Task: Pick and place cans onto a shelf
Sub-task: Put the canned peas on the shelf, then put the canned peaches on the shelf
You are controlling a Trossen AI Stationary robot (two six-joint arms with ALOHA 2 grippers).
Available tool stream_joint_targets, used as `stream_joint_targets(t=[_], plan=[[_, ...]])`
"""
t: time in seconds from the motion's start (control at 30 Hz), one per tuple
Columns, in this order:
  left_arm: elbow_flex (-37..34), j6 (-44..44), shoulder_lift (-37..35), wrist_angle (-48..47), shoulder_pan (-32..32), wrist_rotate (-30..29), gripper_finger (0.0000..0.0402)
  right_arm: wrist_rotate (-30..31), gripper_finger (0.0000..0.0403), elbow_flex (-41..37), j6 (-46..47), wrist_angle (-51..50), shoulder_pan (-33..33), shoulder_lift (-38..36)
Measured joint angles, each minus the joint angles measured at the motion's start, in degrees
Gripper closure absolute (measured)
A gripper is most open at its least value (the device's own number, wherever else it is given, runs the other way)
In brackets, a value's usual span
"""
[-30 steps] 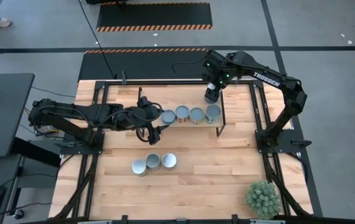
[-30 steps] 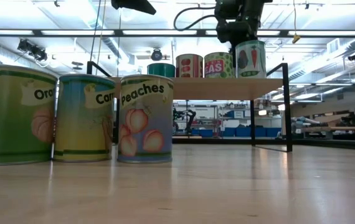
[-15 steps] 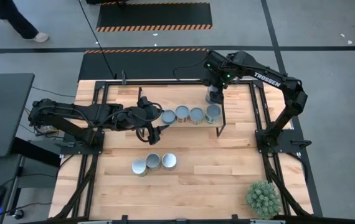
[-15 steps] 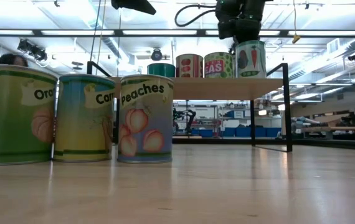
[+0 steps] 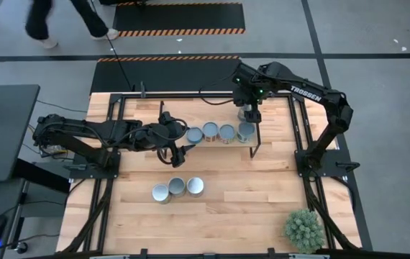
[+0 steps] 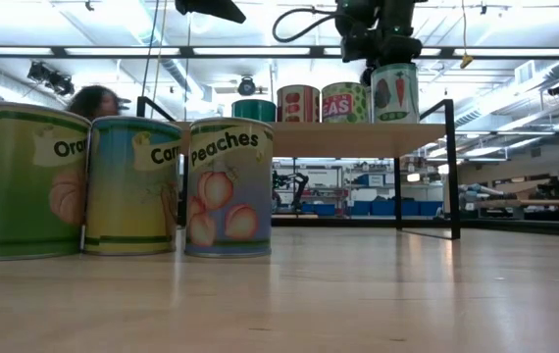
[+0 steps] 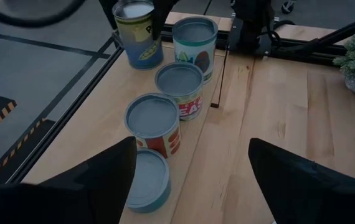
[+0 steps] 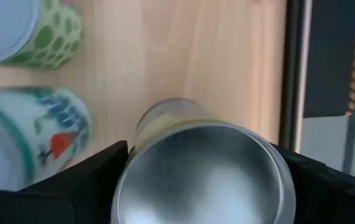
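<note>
Right wrist view: R gripper straddled can, grip unclear, 3 o'clock of carrot can; snagged retreat could've toppled both; L gripper jaws apart.

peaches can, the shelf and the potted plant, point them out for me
peaches can [image 6: 228,186], low view, middle of its label.
shelf [image 6: 358,139], low view, front edge of the wooden board.
potted plant [image 5: 304,229], high view, centre of its green spiky top.
</note>
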Motion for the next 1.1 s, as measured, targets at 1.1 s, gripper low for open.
stream_joint_targets(t=[1.1], plan=[[0.0,-0.4,-1.9,-0.7,-0.1,2.3,0.0088,3.6,0.0013,17.2,6.3,-2.2,2.8,-0.5]])
